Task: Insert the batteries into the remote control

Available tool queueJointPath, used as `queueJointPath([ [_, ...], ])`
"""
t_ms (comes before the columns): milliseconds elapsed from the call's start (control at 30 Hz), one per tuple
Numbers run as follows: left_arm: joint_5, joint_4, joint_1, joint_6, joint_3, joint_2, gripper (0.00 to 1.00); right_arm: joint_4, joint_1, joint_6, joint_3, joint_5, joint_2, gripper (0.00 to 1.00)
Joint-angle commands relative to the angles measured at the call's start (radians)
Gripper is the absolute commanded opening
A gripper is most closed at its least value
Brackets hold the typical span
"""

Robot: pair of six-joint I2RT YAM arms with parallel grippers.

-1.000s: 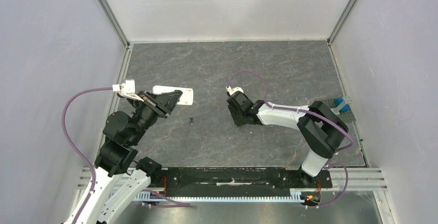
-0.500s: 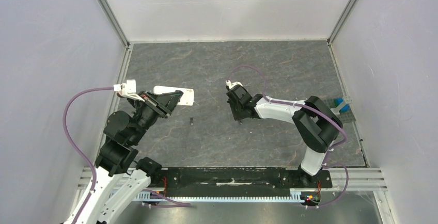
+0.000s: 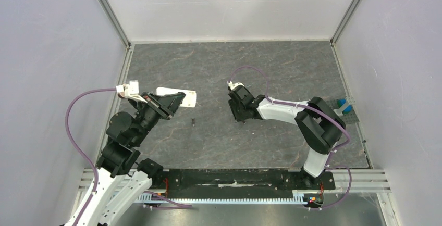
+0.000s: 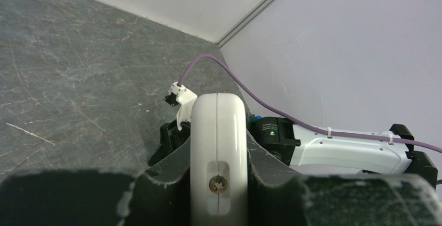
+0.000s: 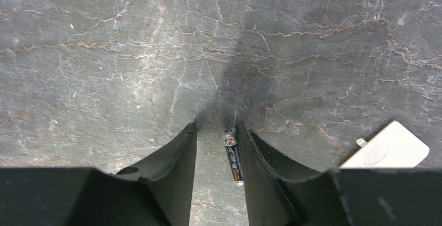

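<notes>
**Remote clamped on the left, right pincer loose about a battery**

Nearer to the arm bases than the remote control [image 3: 186, 97], off its right end, a loose battery [image 3: 193, 121] lies alone on the table [image 3: 271, 64], touched by nothing.

Well to the right of the remote, at about the same depth as that battery, the right gripper [image 5: 217, 127] points down at the stone-patterned surface. Its fingers [image 5: 174, 174] stand narrowly apart, wider than what lies between them. The second battery [image 5: 233, 155], dark with an orange band, lies lengthwise in the gap. It is close against one finger, with a clear space to the other, so it is not pinched. A white cover piece [image 5: 391, 145] lies flat just beside this gripper, on the side away from the remote.

Farther back, the left gripper [image 3: 168, 102] is closed on the remote and holds it above the table. The wrist camera sees the white handset edge-on, squeezed between both fingers, with a small screw in its nearest end. The remote's free end juts out beyond the fingers to the right.
</notes>
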Motion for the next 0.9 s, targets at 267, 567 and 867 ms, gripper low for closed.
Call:
queueJointPath([
  [267, 0.009, 0.042, 0.001, -0.015, -0.009, -0.024, 0.02, -0.189, -0.006, -0.028, -0.022, -0.016, 0.017, 0.41],
  [567, -0.006, 0.022, 0.001, -0.015, -0.013, -0.050, 0.02, -0.171, -0.010, -0.031, -0.075, -0.050, 0.006, 0.30],
  [867, -0.019, 0.014, 0.001, -0.047, -0.012, -0.050, 0.02, -0.042, -0.010, 0.002, -0.087, -0.050, -0.062, 0.08],
])
